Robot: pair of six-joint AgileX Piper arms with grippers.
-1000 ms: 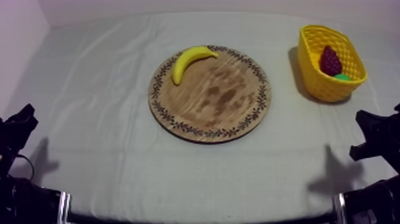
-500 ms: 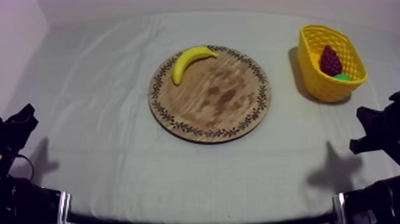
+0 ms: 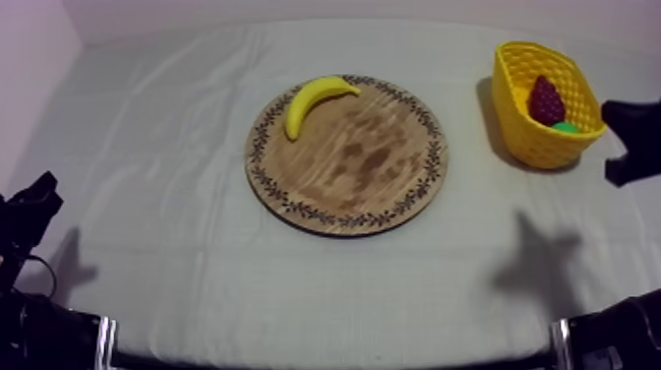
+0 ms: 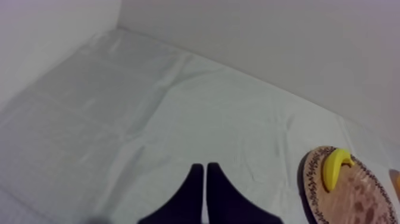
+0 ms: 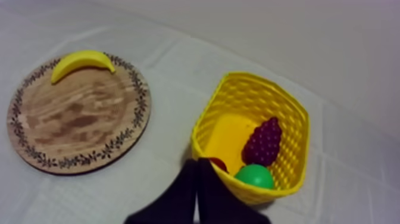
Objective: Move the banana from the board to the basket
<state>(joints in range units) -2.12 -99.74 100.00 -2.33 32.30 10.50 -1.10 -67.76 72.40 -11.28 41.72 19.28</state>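
Both left tool (image 4: 205,169) and right tool (image 5: 197,163) sat pressed together (empty); the banana (image 3: 310,97) lay on the wooden board (image 3: 366,159).

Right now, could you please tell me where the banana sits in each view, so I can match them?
Top view: banana on the far left rim of the wooden board.
Left wrist view: banana at the board's rim.
Right wrist view: banana at the board's far rim.
Shared landmark: the patterned rim.
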